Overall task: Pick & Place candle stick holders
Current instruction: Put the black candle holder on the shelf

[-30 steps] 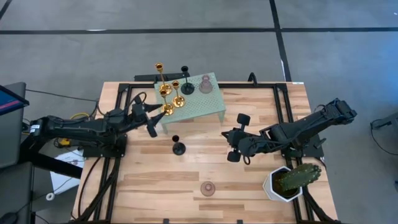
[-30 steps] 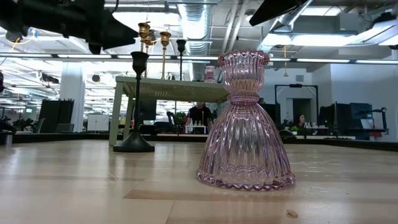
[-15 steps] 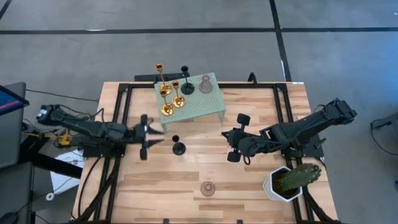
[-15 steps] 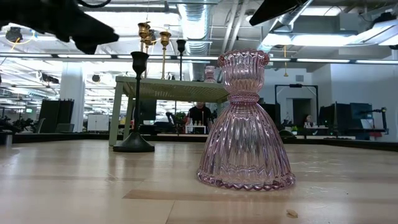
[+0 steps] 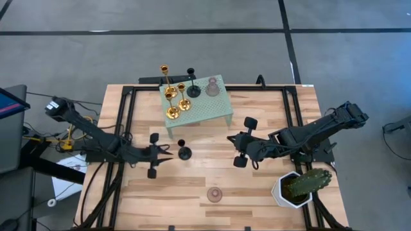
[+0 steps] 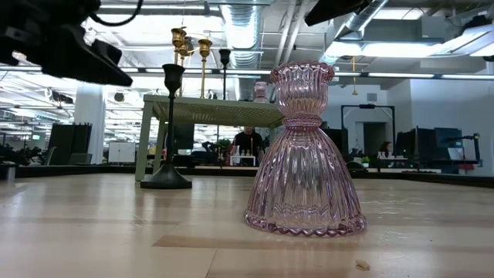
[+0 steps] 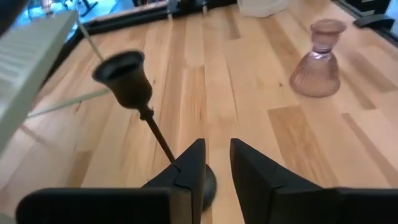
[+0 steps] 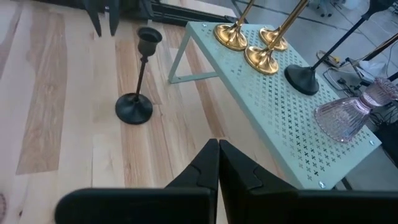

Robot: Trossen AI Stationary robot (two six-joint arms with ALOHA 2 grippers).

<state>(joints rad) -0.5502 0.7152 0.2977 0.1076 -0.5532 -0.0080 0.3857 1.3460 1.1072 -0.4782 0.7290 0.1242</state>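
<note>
Now the left gripper [image 7: 216, 163], fingers narrowly parted, hovered by the black holder [image 7: 134, 102]: light, tippy, best pinched at its thin stem.

gold candle stick holders [image 5: 172, 96]: 3 | black holders [image 5: 184, 151]: 2 | pink glass holders [image 5: 214, 194]: 2 | cactus [image 5: 307, 181]: 1 | shelf [image 5: 215, 110]: 1

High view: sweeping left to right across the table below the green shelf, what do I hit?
left gripper → black candle holder → pink glass holder → right gripper → potted cactus
</note>
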